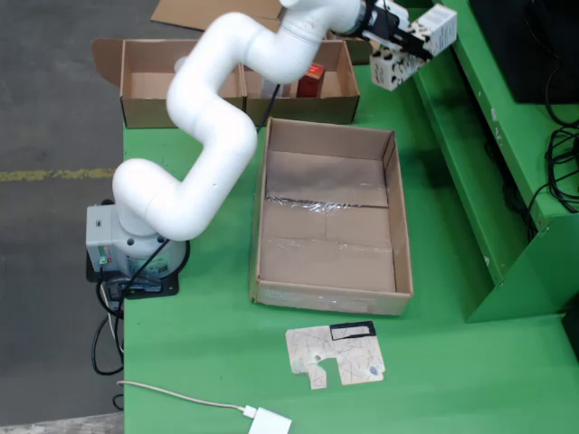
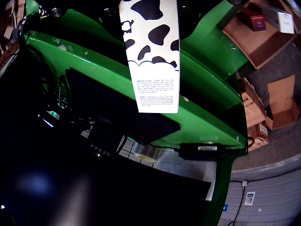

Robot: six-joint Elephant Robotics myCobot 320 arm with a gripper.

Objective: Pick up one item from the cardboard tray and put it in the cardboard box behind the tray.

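- Cow-patterned carton (image 1: 395, 65) hung in the air, up and to the right of the cardboard box (image 1: 327, 83) in the fixed view, clear of the emptied tray (image 1: 330, 217).
- Tool (image 1: 404, 41) was clamped on the carton.
- Judged best: swing it back left until it sits squarely over the box, beside the red item (image 1: 311, 80), lower inside the walls, then release.

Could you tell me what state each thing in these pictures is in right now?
gripper: shut on the carton, raised by the back boxes.
cow-print carton: held, off the table.
cardboard tray: open, empty.
cardboard box: open, red item inside.
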